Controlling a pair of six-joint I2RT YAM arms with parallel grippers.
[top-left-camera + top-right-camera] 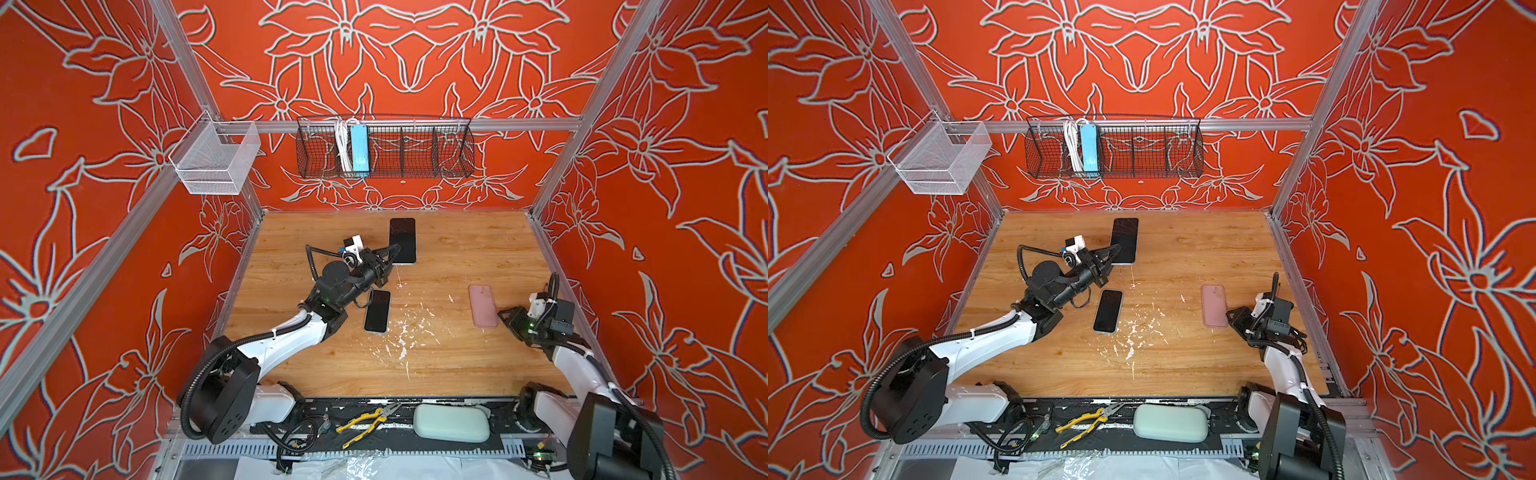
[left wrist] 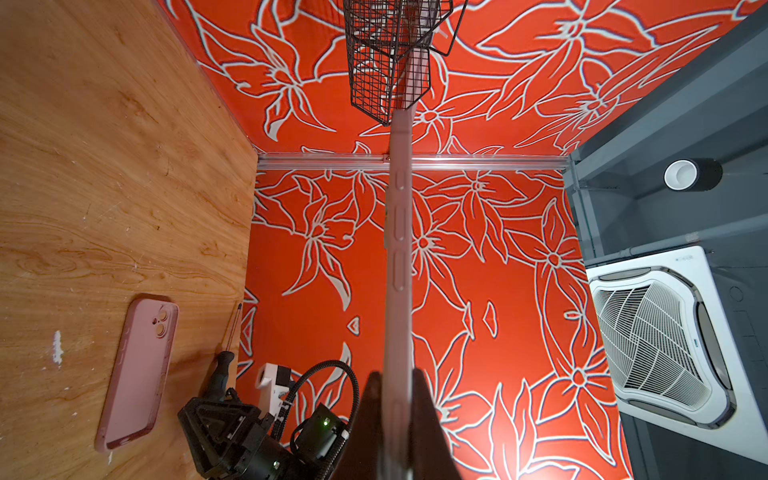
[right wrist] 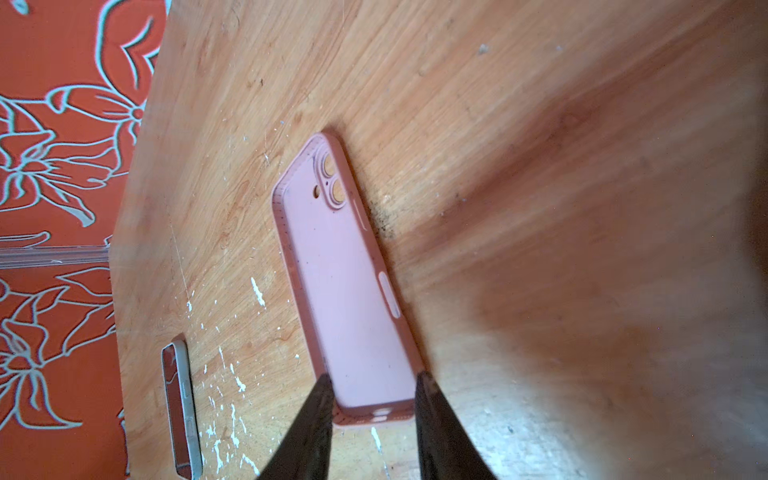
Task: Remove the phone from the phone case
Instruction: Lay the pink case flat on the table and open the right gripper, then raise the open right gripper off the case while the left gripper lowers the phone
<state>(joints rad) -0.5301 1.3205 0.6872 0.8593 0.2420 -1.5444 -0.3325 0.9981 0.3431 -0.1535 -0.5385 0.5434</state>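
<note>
Two tools share the work, and the left tool (image 1: 394, 250) is clamped together on the near end of the phone (image 1: 402, 237), at the upper middle of the desk (image 1: 457, 257) in both top views. The right tool (image 3: 374, 384) has its jaws apart, just to the right of the pink phone case (image 3: 349, 282). The case lies flat at the right middle of the desk, well apart from the phone. By my reading the extraction itself is done and the step in hand is letting go. The right tool should move left over the case, and the left should lay the phone flat on bare wood, clear of the second phone (image 1: 377, 311) lying just below it in the frame. The right wrist view shows wood grain through the case's camera cut-outs, which proves it empty, while the top views give only a pink slab. The left wrist view shows the phone (image 2: 399, 228) edge-on, with side buttons and wall on both sides, so it is held off the desk. Its dark screen shows only from above.
</note>
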